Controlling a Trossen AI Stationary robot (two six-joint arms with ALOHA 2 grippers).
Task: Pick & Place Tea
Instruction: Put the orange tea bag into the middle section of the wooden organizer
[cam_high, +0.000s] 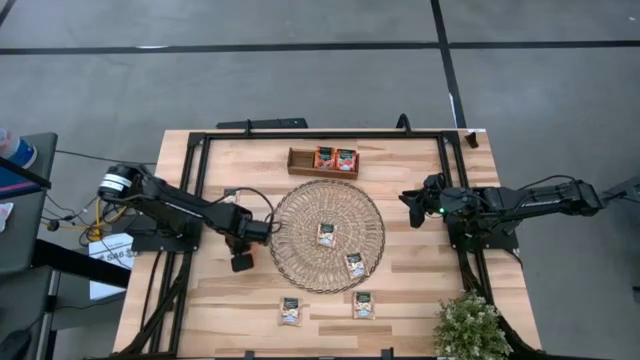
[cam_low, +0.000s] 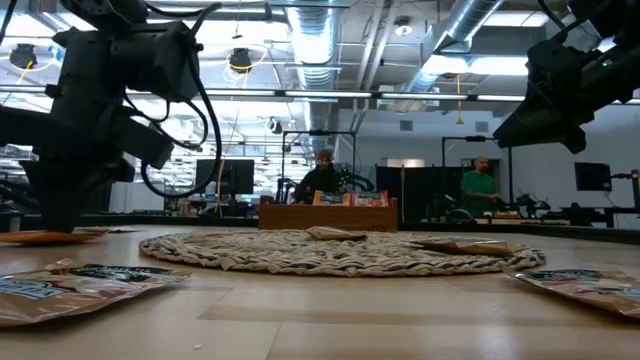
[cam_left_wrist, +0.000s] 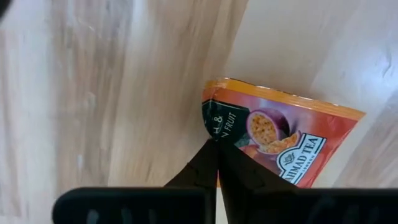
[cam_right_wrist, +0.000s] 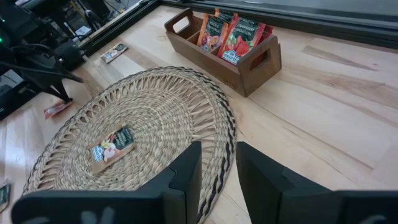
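Note:
My left gripper (cam_left_wrist: 217, 146) points down at the table left of the round woven mat (cam_high: 328, 235), shut on a red-orange tea sachet (cam_left_wrist: 280, 137). Two pale sachets (cam_high: 326, 235) (cam_high: 354, 265) lie flat on the mat. Two more (cam_high: 290, 311) (cam_high: 363, 305) lie on the table near its front edge. Red sachets (cam_high: 335, 158) stand in the brown wooden tray (cam_high: 300, 160) at the far side. My right gripper (cam_right_wrist: 217, 168) hangs open above the table, right of the mat, with nothing between its fingers. My left gripper pinches the red-orange sachet between its two fingertips at one edge, by its dark green end (cam_left_wrist: 214, 127). The fingers come from above, pointing down. In the low view the sachet (cam_low: 40, 237) lies flat and low at the table top.
A small plant (cam_high: 470, 325) stands at the near right corner. A black frame (cam_high: 320, 133) runs along the table's far and side edges. Another sachet (cam_right_wrist: 114, 53) lies by the frame at the far left. People sit in the room beyond the table.

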